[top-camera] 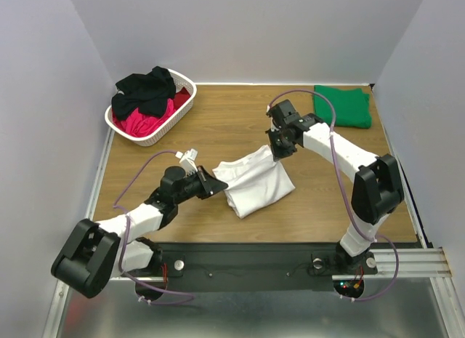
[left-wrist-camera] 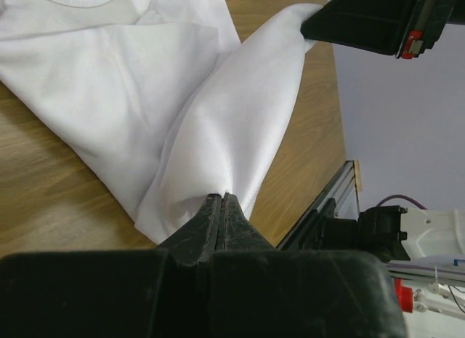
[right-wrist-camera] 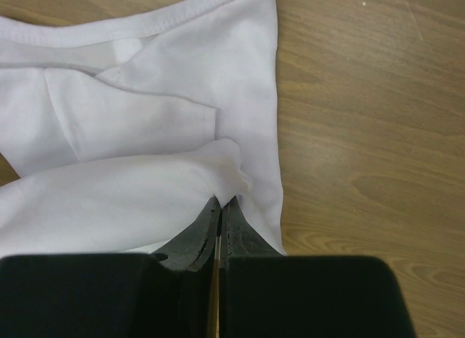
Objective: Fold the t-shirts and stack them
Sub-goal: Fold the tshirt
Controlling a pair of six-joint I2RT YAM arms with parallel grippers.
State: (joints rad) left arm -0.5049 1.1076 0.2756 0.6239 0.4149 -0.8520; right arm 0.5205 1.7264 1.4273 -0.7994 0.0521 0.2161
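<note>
White t-shirt (top-camera: 256,182) stretches between clamped left tool (top-camera: 213,184) and clamped right tool (top-camera: 278,153).

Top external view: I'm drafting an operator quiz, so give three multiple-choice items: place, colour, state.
1. Where does the folded green cloth t-shirt lie? A far right corner of the wooden table; B table centre; C near left corner.
2. What colour is the crumpled cloth t-shirt between the arms? A black; B white; C red.
3. The left claw is: A open; B shut on that shirt; C out of view.
A: it sits by the right wall. B: plain white. B: the left wrist view shows it clamped on cloth.
</note>
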